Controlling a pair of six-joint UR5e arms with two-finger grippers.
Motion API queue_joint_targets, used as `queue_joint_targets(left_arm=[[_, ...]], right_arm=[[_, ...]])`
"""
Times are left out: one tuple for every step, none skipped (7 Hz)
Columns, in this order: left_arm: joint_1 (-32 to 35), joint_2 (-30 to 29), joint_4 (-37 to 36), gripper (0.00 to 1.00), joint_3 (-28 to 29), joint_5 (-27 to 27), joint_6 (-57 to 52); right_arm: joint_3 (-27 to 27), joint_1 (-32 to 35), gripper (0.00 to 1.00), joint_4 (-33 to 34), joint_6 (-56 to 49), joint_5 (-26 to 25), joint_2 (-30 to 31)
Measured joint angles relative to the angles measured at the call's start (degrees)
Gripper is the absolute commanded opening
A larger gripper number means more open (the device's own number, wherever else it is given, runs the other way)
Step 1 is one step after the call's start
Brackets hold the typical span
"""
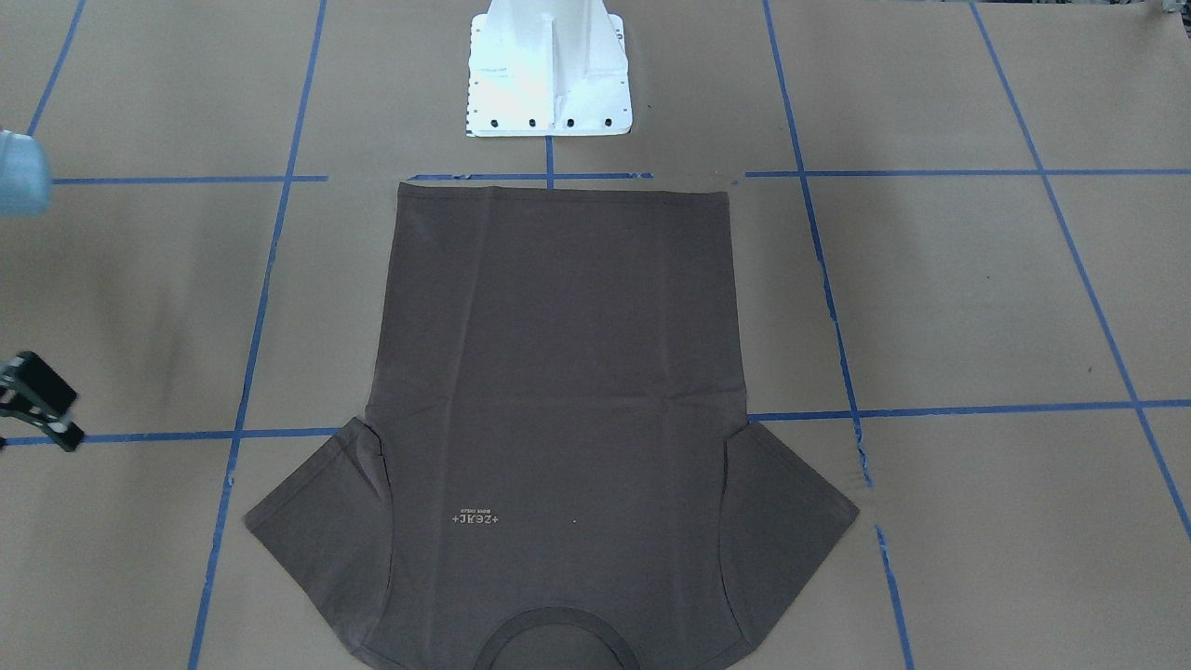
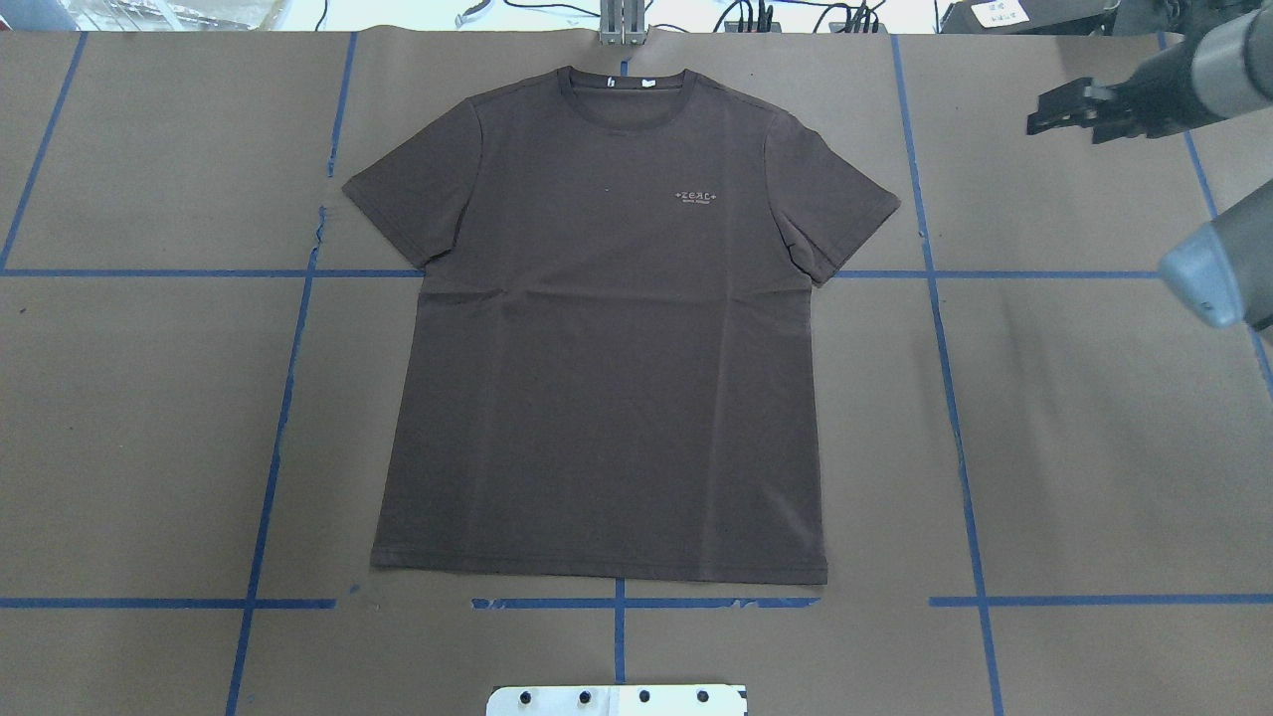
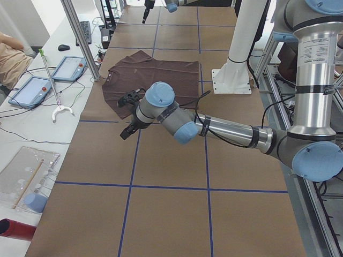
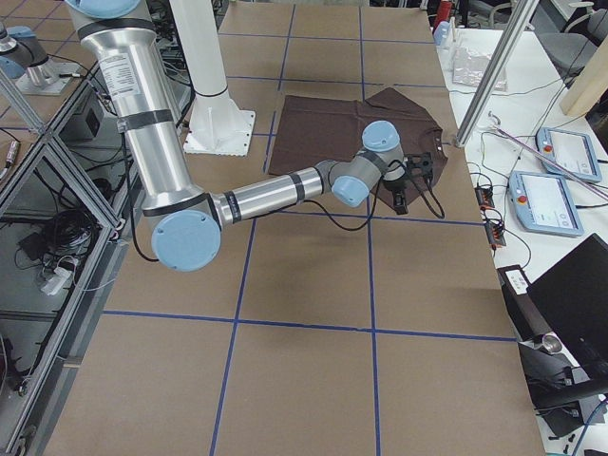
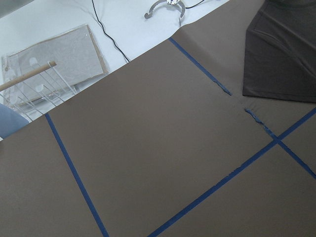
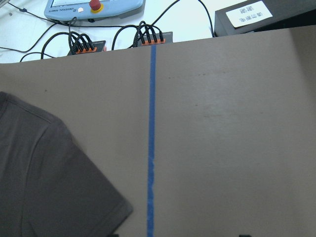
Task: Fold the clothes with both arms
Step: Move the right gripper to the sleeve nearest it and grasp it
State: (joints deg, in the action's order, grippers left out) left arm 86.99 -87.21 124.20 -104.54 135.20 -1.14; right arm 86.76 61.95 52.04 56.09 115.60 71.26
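The dark brown-grey T-shirt (image 2: 607, 338) lies flat and spread in the middle of the brown table, collar away from the robot; it also shows in the front view (image 1: 558, 372). My right gripper (image 2: 1039, 114) hovers empty to the right of the right sleeve, with its jaws apart; it sits at the left edge of the front view (image 1: 56, 405). The right wrist view shows that sleeve (image 6: 49, 177) below. My left gripper (image 3: 127, 128) shows only in the left side view, above the table beside the left sleeve (image 5: 286, 59); I cannot tell whether it is open or shut.
The white pedestal base (image 1: 549, 74) stands at the near edge behind the shirt's hem. Blue tape lines (image 2: 955, 418) grid the table. Beyond the far edge are teach pendants (image 3: 67, 68), cables, a metal post (image 3: 80, 37) and a clear plastic bag (image 5: 49, 64).
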Motion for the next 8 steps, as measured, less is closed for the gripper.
queue_joint_targets(left_arm=[[0.0, 0.0, 0.2, 1.0, 0.1, 0.0, 0.0], [0.0, 0.0, 0.3, 1.0, 0.1, 0.0, 0.0], [-0.1, 0.0, 0.4, 1.0, 0.1, 0.0, 0.0], [-0.1, 0.0, 0.4, 1.0, 0.1, 0.0, 0.0], [0.0, 0.0, 0.4, 1.0, 0.2, 0.0, 0.0], [0.0, 0.0, 0.4, 1.0, 0.1, 0.0, 0.0], [0.0, 0.0, 0.4, 1.0, 0.1, 0.0, 0.0], [0.0, 0.0, 0.4, 1.0, 0.1, 0.0, 0.0]], right_arm=[[-4.6, -4.8, 0.78, -3.5, 4.5, -5.6, -3.0], [-7.5, -7.6, 0.76, -5.6, 6.4, -8.5, -4.5], [-9.5, -9.3, 0.73, -6.5, 7.1, -10.4, -5.1], [-11.3, -10.5, 0.71, -6.8, 7.3, -11.7, -5.7], [-13.1, -11.2, 0.7, -7.0, 7.3, -12.4, -6.8], [-14.9, -11.6, 0.7, -7.2, 7.3, -12.8, -7.8], [-16.5, -11.9, 0.66, -7.7, 7.3, -13.2, -8.5], [-17.4, -12.1, 0.63, -8.1, 7.3, -13.4, -8.9]])
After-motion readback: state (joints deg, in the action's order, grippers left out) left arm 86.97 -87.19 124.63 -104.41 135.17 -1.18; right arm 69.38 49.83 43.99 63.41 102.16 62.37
